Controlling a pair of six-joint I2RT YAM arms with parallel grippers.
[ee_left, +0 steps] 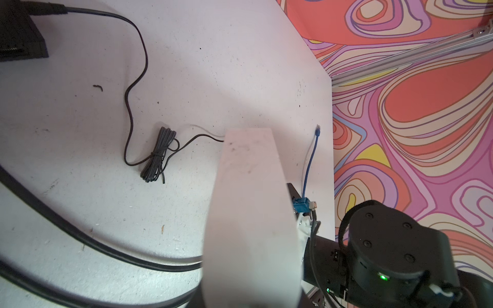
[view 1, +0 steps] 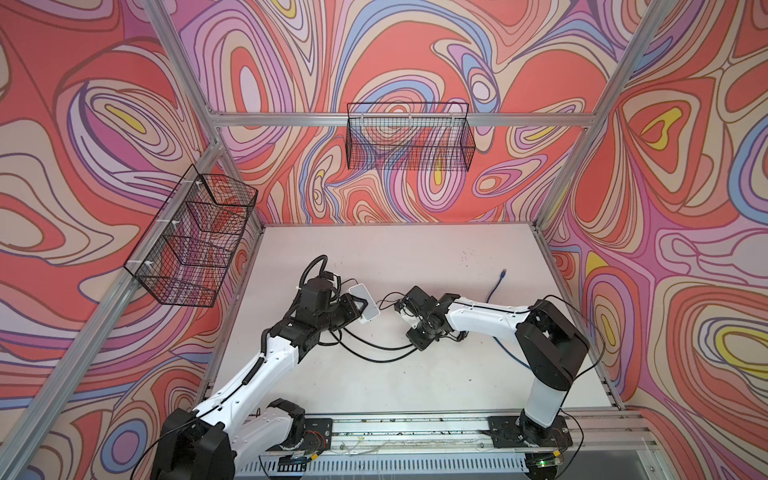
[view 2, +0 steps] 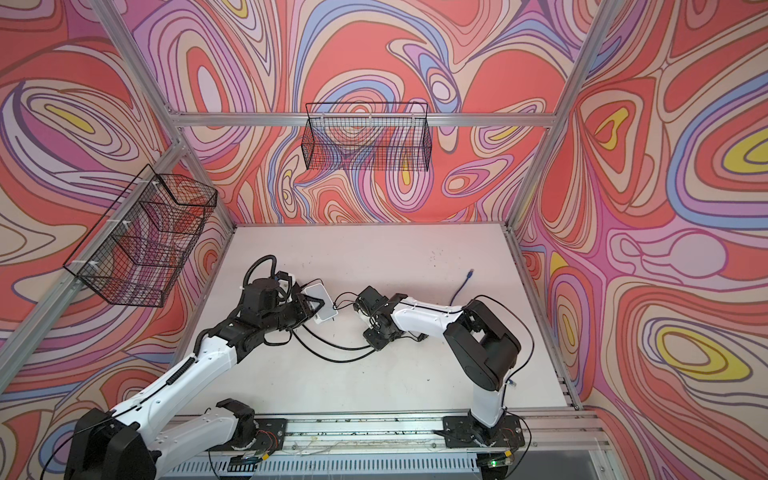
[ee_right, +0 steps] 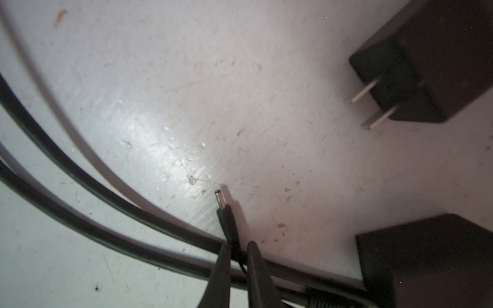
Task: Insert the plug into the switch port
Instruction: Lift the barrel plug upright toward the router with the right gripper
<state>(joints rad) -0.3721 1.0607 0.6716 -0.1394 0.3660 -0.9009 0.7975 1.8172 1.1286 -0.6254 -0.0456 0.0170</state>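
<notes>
The white tabletop (view 1: 415, 257) sits inside swirl-patterned walls, with one wire basket (view 1: 409, 137) on the far wall and another (view 1: 195, 237) on the left wall. The left arm (view 1: 274, 353) and right arm (view 1: 486, 316) both reach towards the middle, and their ends face each other. The left tool (view 1: 360, 308) is clamped on the switch (view 1: 368, 303), a flat white box held tilted above the surface just left of centre. In the left wrist view the switch shows as a pale slab (ee_left: 250, 213). Two thick black cables (view 1: 374, 351) curve across the tabletop between the arms. A black power adapter (ee_right: 416, 66) lies flat on the surface with its two prongs bare. A blue network cable (view 1: 496, 289) runs along the right side. A thin dark cord (ee_left: 158, 157), tied in a bundle, lies further out. The right tool (ee_right: 237, 245) has its narrow fingers (ee_right: 221, 274) slightly open around the rear of the plug (ee_right: 226, 213). This small black barrel connector has a metal tip and is lifted just off the tabletop, casting a shadow beside it. It is just right of the switch and apart from it, not yet in any port.
</notes>
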